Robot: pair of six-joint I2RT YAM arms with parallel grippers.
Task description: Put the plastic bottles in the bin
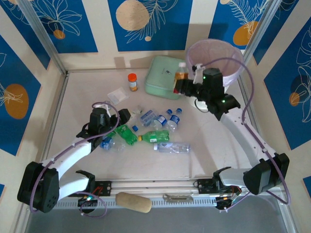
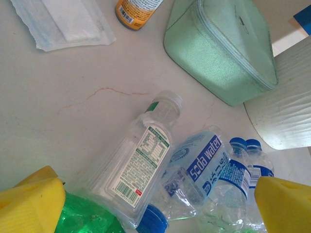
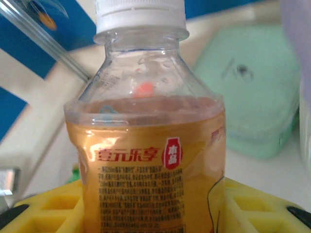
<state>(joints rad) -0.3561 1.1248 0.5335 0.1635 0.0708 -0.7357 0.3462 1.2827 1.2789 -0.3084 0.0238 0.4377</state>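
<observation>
The right end effector point(image 1: 184, 88) grips an orange-labelled bottle point(image 3: 150, 160) with red Chinese writing; the left end effector point(image 2: 155, 206) stands open above a "Soda water" bottle point(image 2: 199, 167).

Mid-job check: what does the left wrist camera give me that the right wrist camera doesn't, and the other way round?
Left wrist view: the open left jaws hang above loose bottles on the table: a clear bottle with a green label, a soda water bottle and blue-capped bottles. It also takes in the flat plastic bag, the orange jar and the bin's ribbed white wall.
Right wrist view: the orange-labelled bottle, white cap up, with the right jaws shut on it.
Both: the mint green box.
</observation>
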